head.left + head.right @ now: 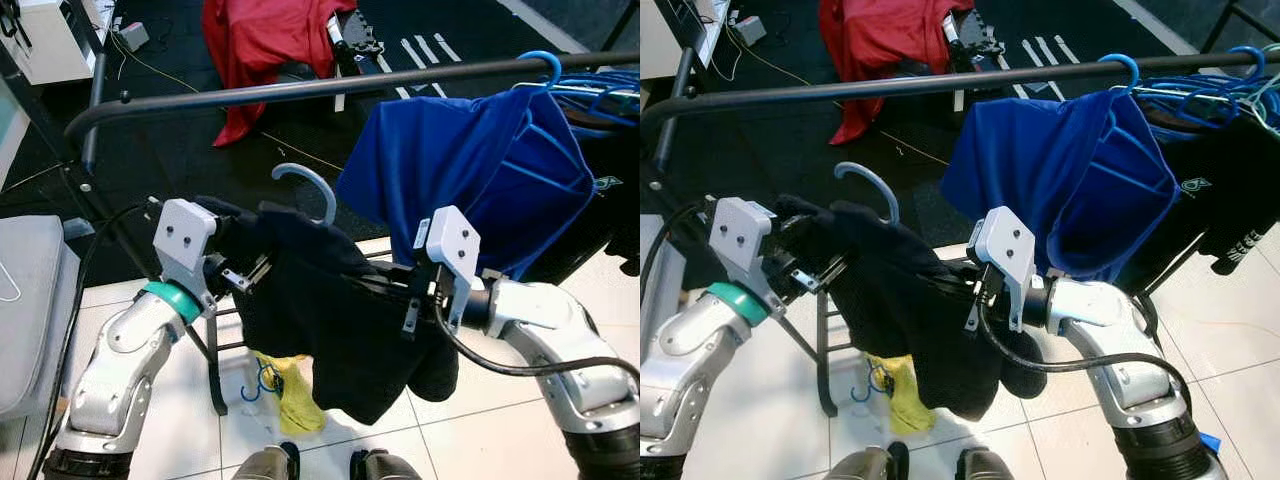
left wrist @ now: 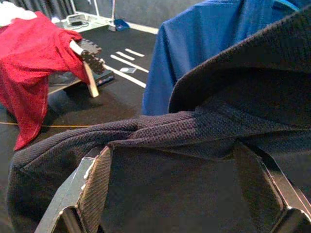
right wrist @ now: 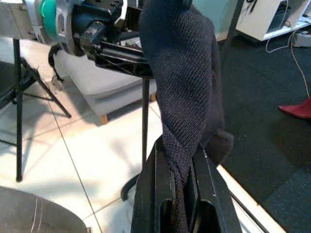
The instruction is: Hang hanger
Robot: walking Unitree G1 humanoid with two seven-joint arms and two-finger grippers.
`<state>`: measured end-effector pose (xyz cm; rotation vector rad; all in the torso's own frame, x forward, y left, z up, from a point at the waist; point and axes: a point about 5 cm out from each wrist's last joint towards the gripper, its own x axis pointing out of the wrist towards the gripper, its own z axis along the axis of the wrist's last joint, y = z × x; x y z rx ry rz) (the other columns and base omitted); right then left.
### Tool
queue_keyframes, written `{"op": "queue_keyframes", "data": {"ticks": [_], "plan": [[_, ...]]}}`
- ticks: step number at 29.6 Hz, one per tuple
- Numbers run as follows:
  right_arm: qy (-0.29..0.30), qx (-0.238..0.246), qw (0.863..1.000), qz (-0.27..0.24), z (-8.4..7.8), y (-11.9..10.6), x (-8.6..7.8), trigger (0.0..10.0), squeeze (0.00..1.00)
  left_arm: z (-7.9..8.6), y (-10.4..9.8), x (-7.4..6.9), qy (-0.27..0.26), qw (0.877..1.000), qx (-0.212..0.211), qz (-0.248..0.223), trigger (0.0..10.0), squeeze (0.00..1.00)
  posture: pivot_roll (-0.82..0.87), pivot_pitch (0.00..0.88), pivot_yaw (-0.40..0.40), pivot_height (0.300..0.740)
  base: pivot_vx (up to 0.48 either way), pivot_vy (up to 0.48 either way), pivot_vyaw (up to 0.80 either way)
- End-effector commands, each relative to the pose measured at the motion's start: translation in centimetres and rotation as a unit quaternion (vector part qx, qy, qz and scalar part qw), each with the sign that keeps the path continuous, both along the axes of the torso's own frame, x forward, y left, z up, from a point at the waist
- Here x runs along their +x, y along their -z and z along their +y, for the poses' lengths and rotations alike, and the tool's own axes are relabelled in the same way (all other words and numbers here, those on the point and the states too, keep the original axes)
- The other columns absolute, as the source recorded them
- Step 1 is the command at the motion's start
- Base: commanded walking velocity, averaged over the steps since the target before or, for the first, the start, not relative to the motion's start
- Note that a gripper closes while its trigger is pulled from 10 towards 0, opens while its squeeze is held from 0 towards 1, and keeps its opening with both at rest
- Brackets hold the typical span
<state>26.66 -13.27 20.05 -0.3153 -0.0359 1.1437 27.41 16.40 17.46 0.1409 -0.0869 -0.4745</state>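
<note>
Jaws, right: right gripper (image 3: 182, 194) pinched together on a fold of the dark knit garment (image 1: 330, 320), the cloth squeezed between its 2 black fingers.
Jaws, left: left gripper (image 2: 180, 184) spread wide, the garment's edge draped across and between its 2 fingers (image 2: 92, 187); I cannot tell whether it grips anything firmly.
Hanger: hanger (image 1: 310, 187) sits inside the garment, carried between the 2 grippers; its grey hook stands up from the collar, below the rail and not yet on it.
Rail: black clothes rail (image 1: 300, 90) runs across above and beyond the hook; the stretch right over the hook looks bare.
Neighbour: blue shirt (image 1: 470, 170) on a blue hanger (image 1: 540, 65) hangs just to the right, close to the right arm.
Beyond: red cloth (image 1: 265, 45) lies over something on the dark floor mat; a yellow item (image 1: 290, 395) lies on the tiles below.
Step in hand: lifting the hook to the rail, by my reading.
Doing it well: raise both arms evenly so the hook stays upright, carry it over the bar, then lower until it catches; keep left of the blue shirt.
</note>
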Motion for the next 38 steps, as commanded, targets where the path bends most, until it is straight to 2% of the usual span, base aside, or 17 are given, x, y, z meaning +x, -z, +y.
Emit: {"op": "queue_keyframes", "data": {"ticks": [1,6,7,8,9,10,14,20,24,27,28,31,32,35,36,37,38], "plan": [[0.018,0.008,0.999,-0.045,-1.4,-2.0,0.3,10.0,0.0,3.7,1.7,-0.4,-0.067,0.996,0.036,0.047,10.0,1.0,-0.05,0.081,0.065,0.74,0.0,0.0,0.0],[0.033,0.007,0.998,-0.05,-1.7,-2.1,0.9,10.0,0.0,4.2,2.3,-1.4,-0.032,0.995,0.057,0.073,10.0,1.0,-0.04,0.083,0.068,0.74,0.0,0.0,0.0],[0.032,0.011,0.998,-0.054,-1.6,-2.3,1.0,10.0,0.0,4.6,2.5,-1.6,-0.036,0.994,0.063,0.081,10.0,0.9,-0.04,0.083,0.071,0.74,0.0,0.0,0.0],[0.032,0.011,0.998,-0.054,-1.6,-2.3,1.0,10.0,0.0,4.6,2.5,-1.6,-0.036,0.994,0.063,0.081,10.0,0.9,-0.04,0.083,0.071,0.74,0.0,0.0,0.0],[0.023,0.018,0.998,-0.055,-1.2,-2.6,0.9,10.0,0.0,5.0,2.7,-1.4,-0.052,0.993,0.068,0.083,10.0,0.33,-0.04,0.085,0.072,0.74,0.0,0.0,0.0],[0.017,0.018,0.998,-0.06,-0.9,-2.8,0.7,10.0,0.0,5.3,3.0,-1.2,-0.063,0.992,0.069,0.087,10.0,0.0,-0.05,0.085,0.072,0.74,0.0,0.0,0.0],[0.011,0.019,0.998,-0.061,-0.8,-3.1,0.6,10.0,0.0,5.5,3.2,-1.1,-0.071,0.991,0.071,0.088,10.0,0.0,-0.05,0.084,0.071,0.74,0.0,0.0,0.0],[-0.037,0.024,0.998,-0.053,0.0,-3.9,-0.6,10.0,0.0,4.2,2.8,0.4,-0.08,0.993,0.016,0.083,10.0,0.0,-0.05,0.085,0.074,0.74,0.0,0.0,0.0],[-0.046,0.024,0.997,-0.05,0.2,-3.9,-0.8,10.0,0.0,3.9,2.5,0.8,-0.091,0.993,0.007,0.075,10.0,0.0,-0.05,0.081,0.075,0.74,0.0,0.0,0.0],[-0.05,0.023,0.997,-0.047,0.4,-3.7,-0.8,10.0,0.0,3.9,2.3,1.3,-0.111,0.992,0.004,0.066,10.0,0.0,-0.05,0.081,0.075,0.74,0.0,0.0,0.0],[-0.052,0.02,0.997,-0.045,0.4,-3.6,-0.9,10.0,0.0,4.4,2.1,1.8,-0.145,0.988,-0.001,0.055,10.0,0.0,-0.06,0.075,0.075,0.74,0.0,0.0,0.0],[-0.054,0.019,0.997,-0.043,0.4,-3.5,-1.0,10.0,0.0,4.9,1.9,2.2,-0.176,0.983,-0.005,0.047,10.0,0.0,-0.06,0.074,0.076,0.74,0.0,0.0,0.0],[-0.053,0.018,0.998,-0.042,0.4,-3.3,-1.1,10.0,0.0,5.5,1.6,2.7,-0.208,0.977,-0.025,0.038,10.0,0.0,-0.06,0.066,0.082,0.74,0.0,0.0,0.0],[-0.051,0.019,0.998,-0.043,0.4,-3.3,-1.1,10.0,0.0,5.6,1.4,2.8,-0.212,0.976,-0.032,0.037,9.8,0.0,-0.06,0.064,0.083,0.74,0.0,0.0,0.0],[-0.049,0.021,0.998,-0.042,0.4,-3.3,-1.1,10.0,0.0,5.5,1.4,2.9,-0.211,0.976,-0.042,0.039,3.2,0.0,-0.06,0.062,0.084,0.74,0.0,0.0,0.0],[-0.049,0.021,0.998,-0.042,0.4,-3.3,-1.1,10.0,0.0,5.5,1.4,2.9,-0.211,0.976,-0.042,0.039,3.2,0.0,-0.06,0.062,0.084,0.74,0.0,0.0,0.0],[-0.047,0.022,0.998,-0.041,0.4,-3.3,-1.0,10.0,0.0,5.4,1.4,2.9,-0.209,0.976,-0.048,0.04,0.0,0.0,-0.06,0.061,0.083,0.74,0.0,0.0,0.0]]}}
